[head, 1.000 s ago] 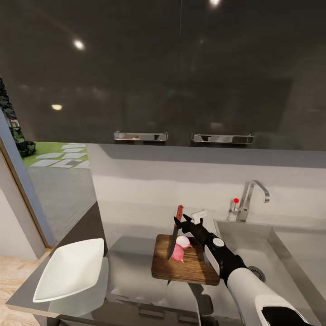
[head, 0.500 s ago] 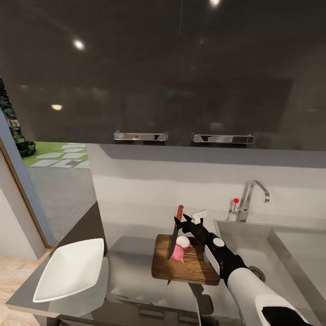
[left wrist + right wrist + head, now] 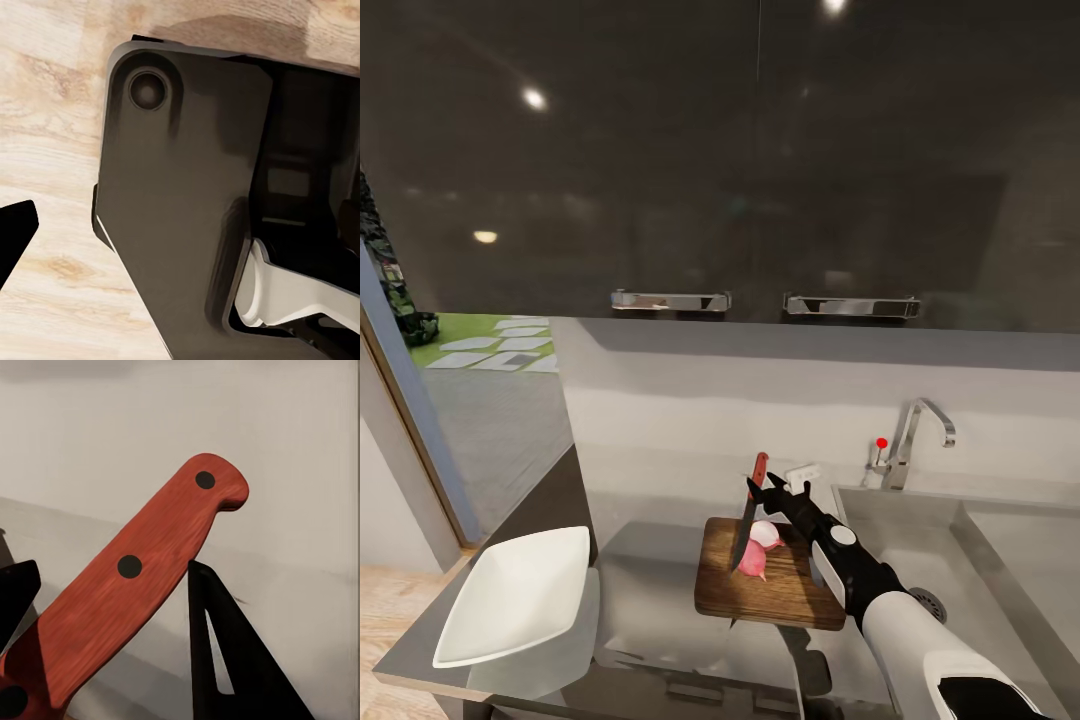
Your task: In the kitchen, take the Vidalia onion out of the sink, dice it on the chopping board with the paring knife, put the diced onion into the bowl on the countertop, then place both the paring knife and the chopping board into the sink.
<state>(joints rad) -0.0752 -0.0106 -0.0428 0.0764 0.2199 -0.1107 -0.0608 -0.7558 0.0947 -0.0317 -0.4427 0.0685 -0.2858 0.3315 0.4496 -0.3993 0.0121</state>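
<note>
R arm reaches in from the lower right of the head view, over the front of the sink [image 3: 960, 540]. Its fingers [image 3: 762, 488] are clamped on the paring knife [image 3: 748, 512] at the red handle, blade pointing down and slightly tilted, tip at the chopping board [image 3: 765, 590]. In the R wrist view the red handle [image 3: 135, 585] with dark rivets runs diagonally between the two dark fingers [image 3: 225, 660], pressed against one of them.

Vidalia onion [image 3: 760, 548] sits on the far part of the board, already split: a paler half further back, a pinker half nearer, touching each other, w/ the blade just beside them on the left. Can't tell if the edge touches the onion.

Board lies flat on the grey tabletop [image 3: 650, 600], just left of the sink basin. Drain [image 3: 930, 603] partly hidden behind the arm. Chrome tap [image 3: 920, 435] w/ red dot stands at the back of the sink.

White bowl [image 3: 515, 595] sits near the tabletop's left end, well apart from the board, nothing visible inside.

Dark glossy wall cabinets [image 3: 760, 180] w/ two chrome handles hang above.

L wrist view: dark part of the robot's own body [image 3: 180, 202] over pale wood floor [image 3: 52, 112]; one dark finger tip [image 3: 15, 232] at the frame edge, so L fingers' state – can't tell.
</note>
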